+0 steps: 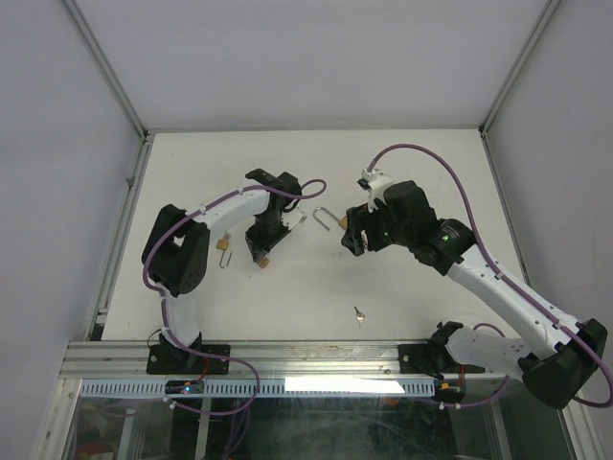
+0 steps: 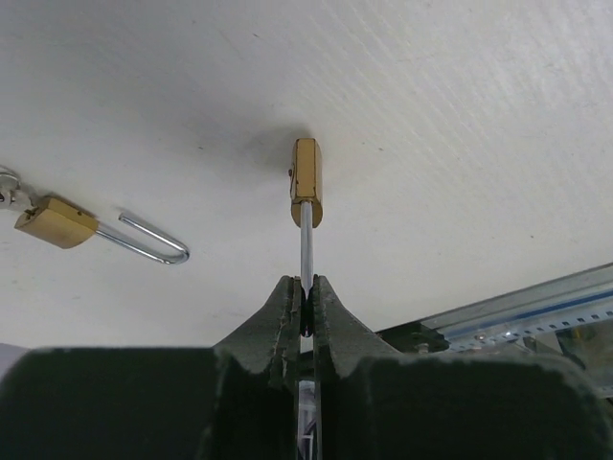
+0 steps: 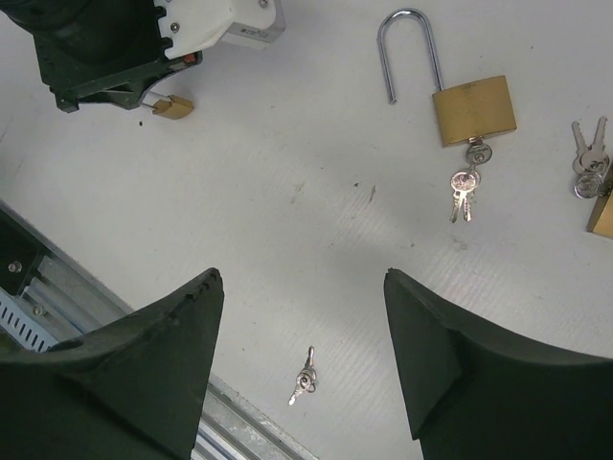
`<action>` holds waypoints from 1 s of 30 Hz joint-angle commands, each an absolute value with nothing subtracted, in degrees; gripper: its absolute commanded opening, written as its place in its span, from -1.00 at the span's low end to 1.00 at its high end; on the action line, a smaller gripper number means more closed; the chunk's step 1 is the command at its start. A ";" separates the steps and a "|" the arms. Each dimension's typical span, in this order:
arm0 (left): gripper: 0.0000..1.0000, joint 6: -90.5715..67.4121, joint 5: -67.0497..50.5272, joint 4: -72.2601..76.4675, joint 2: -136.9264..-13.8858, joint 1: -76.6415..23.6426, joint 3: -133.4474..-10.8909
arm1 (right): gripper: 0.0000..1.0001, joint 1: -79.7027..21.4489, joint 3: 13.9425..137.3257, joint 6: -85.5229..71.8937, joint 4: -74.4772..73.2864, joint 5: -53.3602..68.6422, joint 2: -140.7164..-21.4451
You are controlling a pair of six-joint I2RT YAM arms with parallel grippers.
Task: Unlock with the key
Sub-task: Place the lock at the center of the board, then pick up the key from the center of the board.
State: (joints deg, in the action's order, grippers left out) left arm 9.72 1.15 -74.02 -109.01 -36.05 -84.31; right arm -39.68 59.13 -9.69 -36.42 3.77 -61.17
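My left gripper is shut on the steel shackle of a small brass padlock, whose body points away from the fingers just above the table. In the top view this padlock hangs at the left gripper left of centre. A loose bunch of small keys lies on the table near the front edge. The same keys show in the right wrist view, below and between the wide-apart fingers of my right gripper. That right gripper is open, holds nothing and hovers right of centre.
A larger brass padlock lies with its shackle swung open and keys hanging from its keyhole. A further padlock with keys sits at the right edge. Another small padlock lies left of the held one. A metal rail borders the front.
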 commanded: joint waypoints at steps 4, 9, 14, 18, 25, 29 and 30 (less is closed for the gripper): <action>-0.79 8.08 5.00 -73.37 -109.53 -36.74 -85.85 | 0.40 -39.93 59.89 -10.74 -33.61 4.17 -60.21; -0.72 8.61 3.66 -73.77 -112.08 -36.73 -86.05 | 0.40 -39.92 59.93 -10.36 -33.17 5.10 -60.88; -0.36 8.62 3.19 -74.17 -111.46 -36.73 -87.81 | 0.41 -39.90 59.41 -10.76 -33.49 5.89 -61.00; 0.21 8.93 2.31 -74.72 -109.71 -36.67 -89.27 | 0.40 -39.95 59.30 -12.98 -36.78 2.78 -61.87; 0.70 13.15 -1.80 -73.07 -103.50 -36.71 -90.92 | 0.20 -40.14 60.87 -28.22 -52.51 -1.83 -70.62; 0.72 14.35 -6.59 -66.89 -96.79 -36.74 -91.04 | 0.14 -42.90 58.52 -33.00 -57.46 -0.45 -75.05; 0.73 14.92 -8.14 -64.45 -94.73 -36.74 -90.47 | 0.14 -44.16 57.63 -33.72 -57.95 -0.25 -75.80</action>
